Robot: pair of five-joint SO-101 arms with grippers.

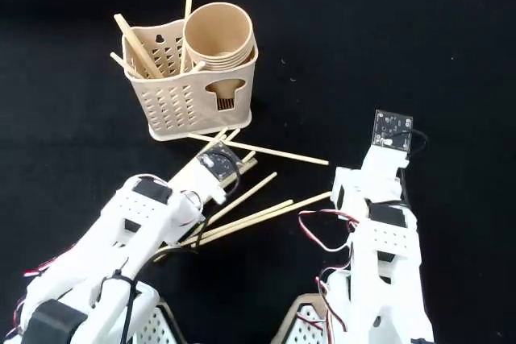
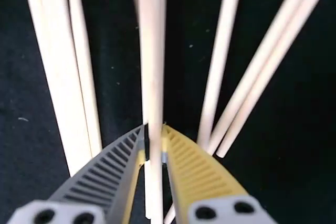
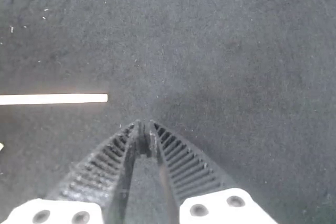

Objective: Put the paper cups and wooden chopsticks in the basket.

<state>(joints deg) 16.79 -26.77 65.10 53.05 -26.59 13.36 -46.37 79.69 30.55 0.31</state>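
Left end effector [image 2: 153, 129] gripped one pale wooden chopstick [image 2: 152, 51] — right end effector [image 3: 143, 129] was closed over the black bench [image 3: 236, 51].

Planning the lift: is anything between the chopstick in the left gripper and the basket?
Nothing upright. The left gripper holds a chopstick just before the basket; only loose chopsticks lie flat between.

Overhead cam, two close wrist cams, prob. sharing chopsticks [image 1: 282, 155].

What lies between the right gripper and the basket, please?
In the high view, one loose chopstick lies on the black cloth between right gripper and basket.
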